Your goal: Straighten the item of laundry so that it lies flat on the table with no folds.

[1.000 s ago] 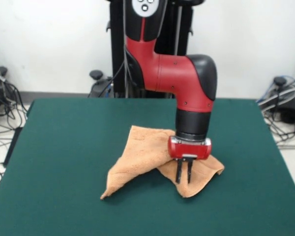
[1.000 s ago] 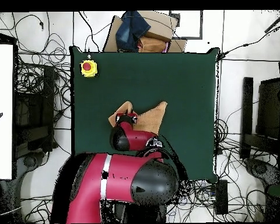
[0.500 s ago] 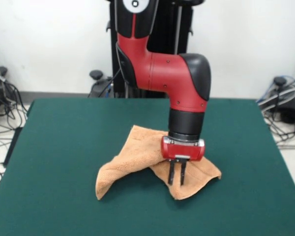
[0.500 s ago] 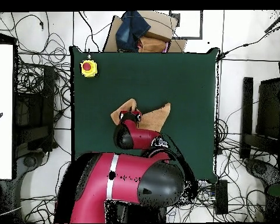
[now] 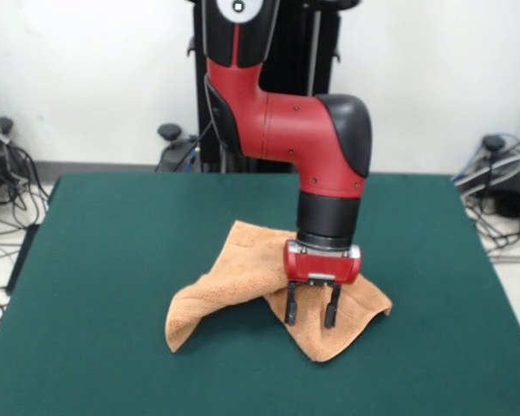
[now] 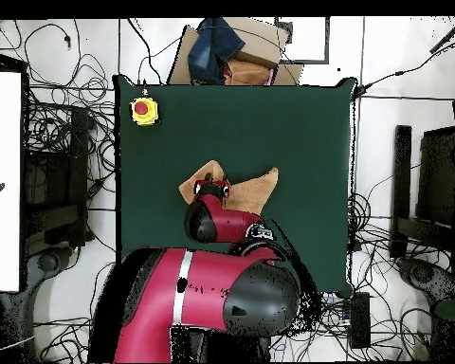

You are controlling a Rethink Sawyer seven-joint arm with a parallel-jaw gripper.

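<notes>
My arm is glossy red with rounded black caps at the elbow and a black cylindrical wrist section. Small dark screws dot the red shell. Below the wrist sits a red block trimmed with a silver band, and my two fingers are thin, flat and black. From overhead my upper links show red with a white stripe and a broad black joint cover.

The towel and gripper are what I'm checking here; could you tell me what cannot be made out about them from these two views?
- Overhead view: the gripper's tips are hidden under the arm's wrist, which also covers the middle of the towel.
- Front view: the gripper is open, but whether its tips touch the towel cannot be told.
- Both views: the towel's underside and folded-under layers are hidden by its own folds on the table.
</notes>
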